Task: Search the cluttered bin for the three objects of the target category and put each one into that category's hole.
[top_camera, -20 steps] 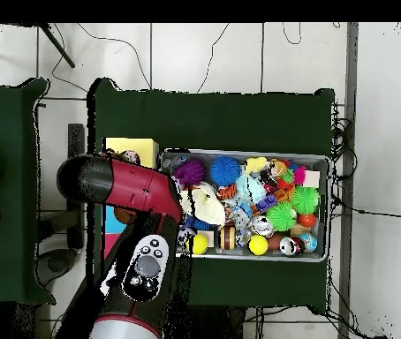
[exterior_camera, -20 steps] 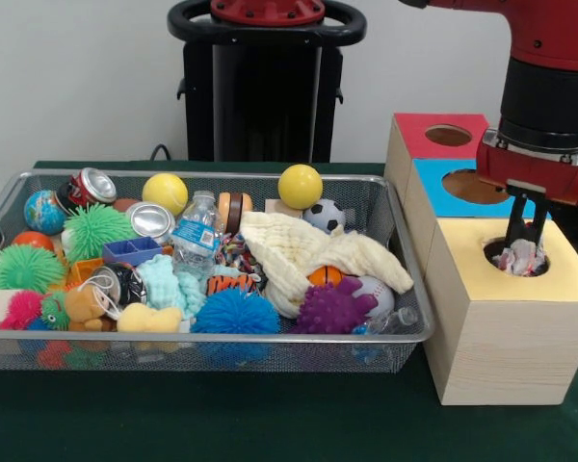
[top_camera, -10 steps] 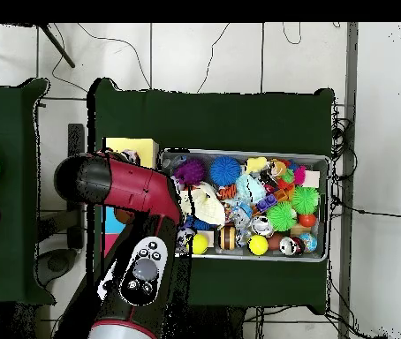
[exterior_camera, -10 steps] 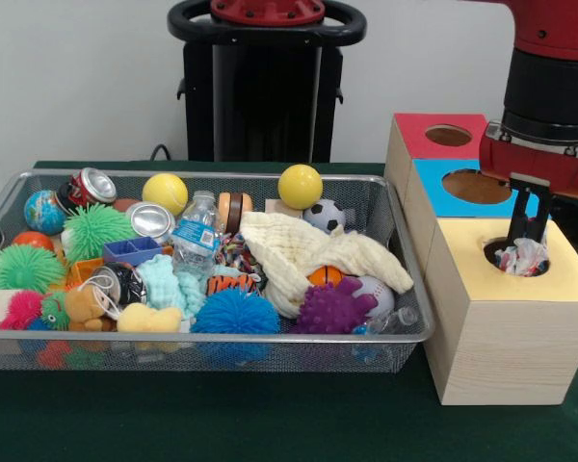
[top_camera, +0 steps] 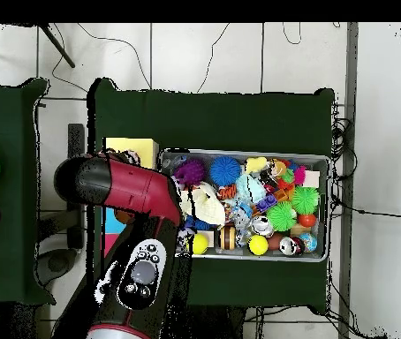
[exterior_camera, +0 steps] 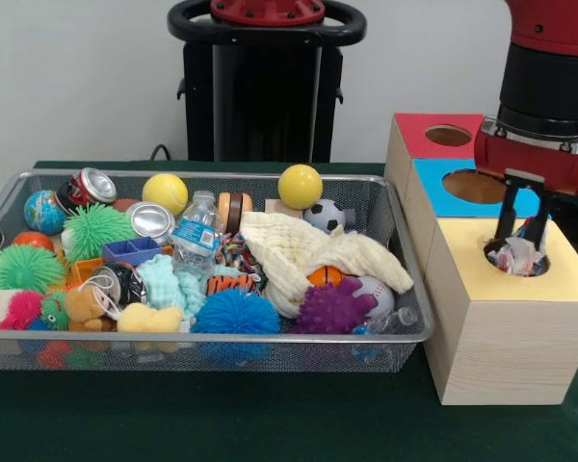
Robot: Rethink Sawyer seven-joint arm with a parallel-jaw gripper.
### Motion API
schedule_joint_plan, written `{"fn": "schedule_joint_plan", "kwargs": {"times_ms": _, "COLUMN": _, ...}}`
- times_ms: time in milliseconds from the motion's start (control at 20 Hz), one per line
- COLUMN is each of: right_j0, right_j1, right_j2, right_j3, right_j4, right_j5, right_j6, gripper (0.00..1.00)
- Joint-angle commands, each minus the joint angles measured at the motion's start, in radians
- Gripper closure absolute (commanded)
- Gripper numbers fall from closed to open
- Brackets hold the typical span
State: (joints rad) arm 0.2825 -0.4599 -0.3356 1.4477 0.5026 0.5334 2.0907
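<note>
In the front view my gripper (exterior_camera: pixel 521 235) is open just above the round hole (exterior_camera: pixel 516 258) in the yellow-topped cube (exterior_camera: pixel 559 279), one finger on each side of the hole. A small printed fabric piece (exterior_camera: pixel 515 257), white with red and blue, sits in the hole and sticks up between the fingertips. The silver wire mesh bin (exterior_camera: pixel 202 337) lies to the left, full of toys. A small multicoloured piece (exterior_camera: pixel 235 252) shows there between the water bottle and the cream cloth (exterior_camera: pixel 308 252). In the overhead view the arm (top_camera: pixel 129 190) hides the gripper and hole; the bin (top_camera: pixel 244 153) shows.
The blue-topped cube (exterior_camera: pixel 433 183) and the red-topped cube (exterior_camera: pixel 419 135) stand behind the yellow one. The bin holds spiky balls, cans, a water bottle (exterior_camera: pixel 195 236), yellow balls and a purple spiky toy (exterior_camera: pixel 332 310). The robot's black pedestal (exterior_camera: pixel 260 87) stands behind the table.
The gripper let go of the printed fabric in the yellow cube's hole. It now has its fingers spread on either side of the fabric.
</note>
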Motion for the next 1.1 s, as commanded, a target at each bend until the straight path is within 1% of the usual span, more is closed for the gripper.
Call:
{"fn": "schedule_joint_plan", "kwargs": {"times_ms": 50, "right_j0": -0.009, "right_j1": 0.018, "right_j2": 0.028, "right_j3": 0.013, "right_j4": -0.007, "right_j5": 0.133, "right_j6": 0.224, "gripper": 0.0}}
{"fn": "schedule_joint_plan", "kwargs": {"times_ms": 550, "right_j0": -0.009, "right_j1": 0.02, "right_j2": 0.03, "right_j3": 0.014, "right_j4": -0.005, "right_j5": 0.114, "right_j6": 0.218, "gripper": 0.0}}
{"fn": "schedule_joint_plan", "kwargs": {"times_ms": 1100, "right_j0": -0.016, "right_j1": 0.018, "right_j2": 0.027, "right_j3": 0.002, "right_j4": 0.0, "right_j5": 0.146, "right_j6": 0.222, "gripper": 0.0}}
